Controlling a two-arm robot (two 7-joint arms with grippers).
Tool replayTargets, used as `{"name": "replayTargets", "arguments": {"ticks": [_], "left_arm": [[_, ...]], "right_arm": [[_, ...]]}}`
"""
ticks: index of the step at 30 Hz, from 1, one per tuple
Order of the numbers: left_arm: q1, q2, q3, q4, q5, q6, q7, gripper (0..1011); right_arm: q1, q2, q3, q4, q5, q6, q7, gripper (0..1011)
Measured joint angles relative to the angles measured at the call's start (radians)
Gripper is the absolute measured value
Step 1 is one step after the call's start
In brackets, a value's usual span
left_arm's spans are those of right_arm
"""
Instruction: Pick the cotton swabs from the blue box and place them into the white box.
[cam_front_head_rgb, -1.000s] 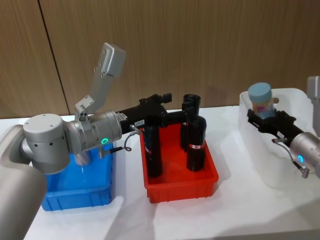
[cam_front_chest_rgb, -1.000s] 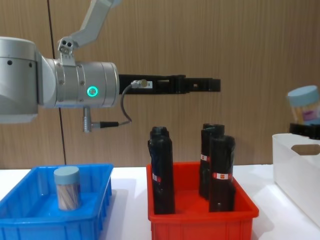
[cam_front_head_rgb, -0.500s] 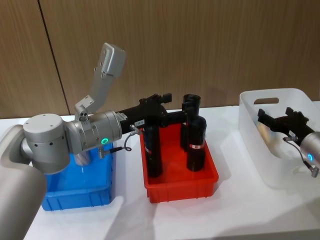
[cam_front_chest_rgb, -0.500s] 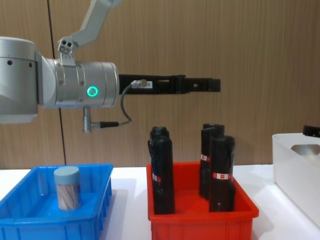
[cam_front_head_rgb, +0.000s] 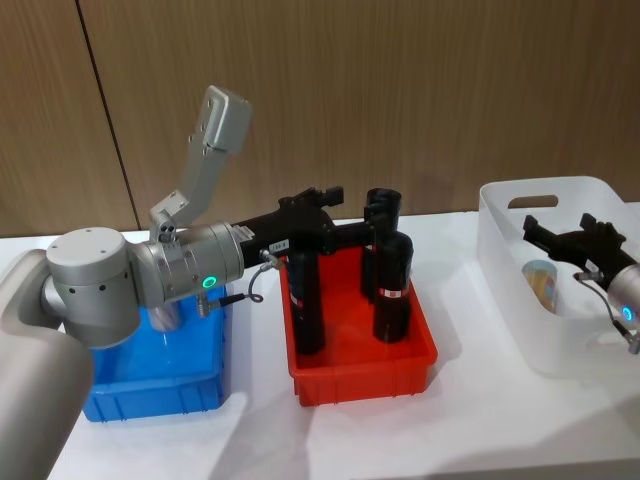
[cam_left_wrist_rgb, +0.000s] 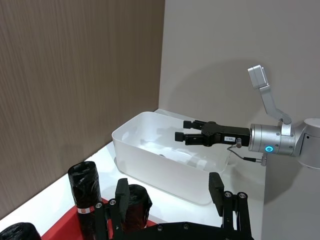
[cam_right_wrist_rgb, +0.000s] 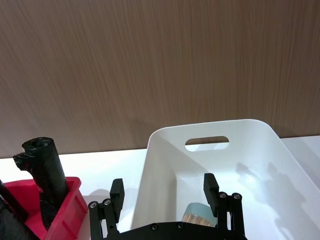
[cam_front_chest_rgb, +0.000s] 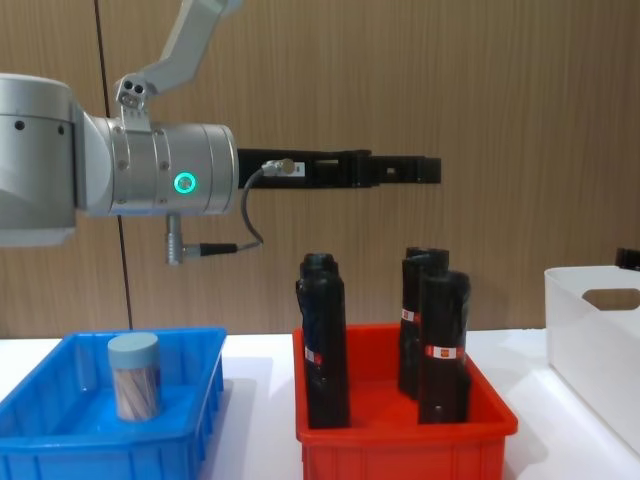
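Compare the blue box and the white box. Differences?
Blue box is shallow and bright blue; white box is taller-walled and white. White box has an oval cut-out handle; blue box shows none. Blue box sits at the robot's left, white box at its right. Both are rectangular bins, each holding one cotton swab jar.

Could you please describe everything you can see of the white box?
The white box is a smooth-walled rectangular plastic bin with an oval handle cut-out in its far end. It stands upright on the white table, right of the red bin. One cotton swab jar sits inside; the right gripper hovers over it, fingers open.
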Motion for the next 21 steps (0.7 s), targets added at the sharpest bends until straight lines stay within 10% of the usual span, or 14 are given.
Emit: {"name": "replayTargets", "arguments": {"ticks": [21], "left_arm": [[0.0, 0.0, 0.0, 0.0, 0.0, 0.0, 0.0, 1003]], "right_arm": [[-0.014, 0.004, 0.006, -0.02, 0.008, -0.008, 0.005, 1002]]}}
